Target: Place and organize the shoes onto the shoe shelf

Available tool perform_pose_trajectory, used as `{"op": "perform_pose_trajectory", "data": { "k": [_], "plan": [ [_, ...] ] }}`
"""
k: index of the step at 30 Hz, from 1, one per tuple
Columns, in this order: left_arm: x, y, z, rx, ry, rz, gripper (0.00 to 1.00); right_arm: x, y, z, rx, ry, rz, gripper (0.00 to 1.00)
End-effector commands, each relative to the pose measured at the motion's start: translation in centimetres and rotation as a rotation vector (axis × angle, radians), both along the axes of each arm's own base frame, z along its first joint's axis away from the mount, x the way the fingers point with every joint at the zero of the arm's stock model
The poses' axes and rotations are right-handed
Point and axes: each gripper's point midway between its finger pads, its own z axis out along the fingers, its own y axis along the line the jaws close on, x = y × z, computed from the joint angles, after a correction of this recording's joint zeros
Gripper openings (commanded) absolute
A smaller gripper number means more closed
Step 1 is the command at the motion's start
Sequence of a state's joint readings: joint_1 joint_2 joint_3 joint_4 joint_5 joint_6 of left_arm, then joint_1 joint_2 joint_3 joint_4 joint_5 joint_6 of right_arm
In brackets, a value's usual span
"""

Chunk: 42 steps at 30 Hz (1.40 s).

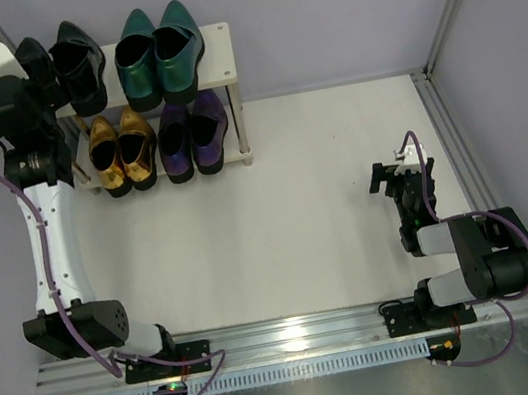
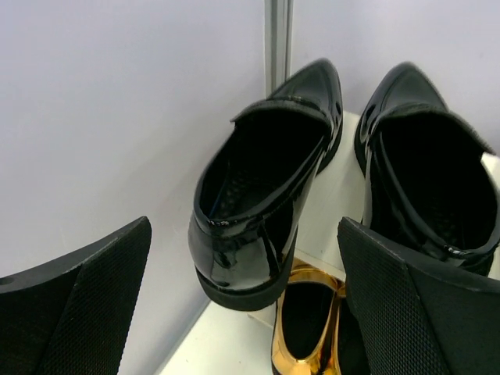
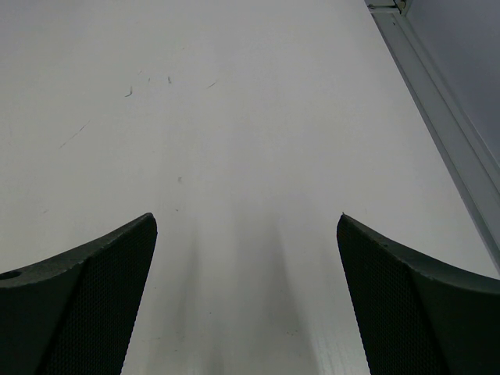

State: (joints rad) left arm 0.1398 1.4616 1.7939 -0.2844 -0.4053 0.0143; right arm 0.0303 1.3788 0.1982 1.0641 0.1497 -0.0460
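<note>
Our left gripper (image 2: 244, 230) hangs released at the far-left shelf corner.
The glossy black pointed-toe loafer (image 2: 258, 180) juts heel-first off the pale wood-grain two-tier shoe shelf (image 1: 218, 53); if we brush it, it could topple. Our right gripper (image 3: 246, 223) is spread and empty.

Eight shoes (image 1: 178, 50) in four colours, one shelf (image 1: 217, 53).

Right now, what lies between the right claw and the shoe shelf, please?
Only bare tabletop separates the right claw from the shoe shelf, per the top view.
</note>
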Motion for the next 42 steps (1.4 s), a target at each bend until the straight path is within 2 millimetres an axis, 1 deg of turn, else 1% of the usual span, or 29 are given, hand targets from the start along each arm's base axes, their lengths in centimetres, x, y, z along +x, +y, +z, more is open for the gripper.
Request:
{"op": "perform_pose_trajectory", "data": {
  "k": [1, 2, 3, 5, 8, 9, 11, 12, 16, 20, 23, 24, 26, 27, 28, 29, 30, 32, 33, 35, 36, 39, 40, 42],
  "plan": [
    [0.0, 0.4, -1.4, -0.064, 0.026, 0.035, 1.00, 0.6, 0.2, 2.0, 0.016, -0.072, 0.006, 0.97],
    [0.1, 0.5, -1.5, -0.066, 0.019, 0.040, 1.00, 0.6, 0.1, 2.0, 0.016, -0.072, 0.005, 0.97],
    [0.2, 0.6, -2.3, -0.068, 0.032, 0.045, 1.00, 0.6, 0.2, 2.0, 0.016, -0.072, 0.006, 0.97],
    [0.0, 0.9, -2.3, -0.065, 0.025, 0.063, 1.00, 0.6, 0.1, 2.0, 0.015, -0.073, 0.005, 0.97],
    [0.5, 1.0, -2.3, -0.071, 0.024, 0.069, 1.00, 0.5, 0.1, 1.9, 0.016, -0.071, 0.005, 0.97],
    [0.9, 1.1, -2.6, -0.074, 0.030, 0.071, 1.00, 0.6, 0.1, 2.1, 0.015, -0.075, 0.006, 0.97],
    [1.3, 1.2, -2.6, -0.085, 0.032, 0.076, 1.00, 0.6, 0.1, 2.0, 0.015, -0.072, 0.005, 0.97],
    [2.0, 1.2, -3.2, -0.090, 0.049, 0.076, 1.00, 0.6, 0.2, 2.0, 0.017, -0.074, 0.006, 0.97],
    [2.9, 1.5, -3.9, -0.091, 0.061, 0.089, 1.00, 0.5, 0.1, 1.9, 0.016, -0.072, 0.005, 0.97],
    [3.5, 1.7, -3.7, -0.080, 0.045, 0.087, 1.00, 0.5, 0.1, 1.9, 0.016, -0.072, 0.005, 0.97],
    [3.9, 1.5, -3.5, -0.069, 0.036, 0.074, 0.95, 0.6, 0.2, 2.0, 0.016, -0.074, 0.006, 0.97],
    [3.9, 1.5, -3.5, -0.060, 0.038, 0.069, 0.91, 0.6, 0.1, 2.0, 0.016, -0.072, 0.005, 0.97],
    [4.1, 1.4, -3.2, -0.056, 0.023, 0.057, 0.85, 0.6, 0.1, 2.0, 0.016, -0.074, 0.005, 0.97],
    [4.1, 1.1, -3.1, -0.053, 0.018, 0.041, 0.78, 0.6, 0.1, 2.1, 0.016, -0.075, 0.005, 0.97],
    [4.2, 0.9, -2.9, -0.051, 0.010, 0.030, 0.74, 0.6, 0.2, 2.1, 0.016, -0.075, 0.006, 0.97],
    [4.2, 0.9, -3.2, -0.051, 0.012, 0.024, 0.71, 0.6, 0.1, 2.1, 0.015, -0.075, 0.005, 0.97],
    [4.1, 0.5, -2.9, -0.050, 0.001, 0.003, 0.63, 0.6, 0.1, 1.9, 0.016, -0.071, 0.005, 0.97],
    [4.1, 0.3, -2.8, -0.044, -0.007, -0.016, 0.54, 0.6, 0.1, 2.0, 0.016, -0.074, 0.005, 0.97],
    [4.1, 0.1, -2.7, -0.042, -0.010, -0.025, 0.42, 0.6, 0.2, 2.1, 0.016, -0.075, 0.006, 0.97],
    [4.1, -0.4, -2.5, -0.036, -0.018, -0.054, 0.29, 0.6, 0.1, 2.0, 0.016, -0.072, 0.005, 0.97],
    [4.0, -0.5, -2.6, -0.037, -0.018, -0.064, 0.17, 0.6, 0.1, 2.1, 0.015, -0.075, 0.006, 0.97],
    [3.6, -1.1, -2.6, -0.032, -0.037, -0.096, 0.00, 0.5, 0.1, 1.9, 0.016, -0.072, 0.006, 0.97],
    [3.5, -1.3, -2.7, -0.031, -0.041, -0.104, 0.00, 0.6, 0.1, 2.1, 0.016, -0.075, 0.005, 0.97],
    [3.4, -2.2, -2.6, -0.019, -0.059, -0.157, 0.00, 0.6, 0.2, 2.0, 0.017, -0.074, 0.006, 0.97]
  ]
}}
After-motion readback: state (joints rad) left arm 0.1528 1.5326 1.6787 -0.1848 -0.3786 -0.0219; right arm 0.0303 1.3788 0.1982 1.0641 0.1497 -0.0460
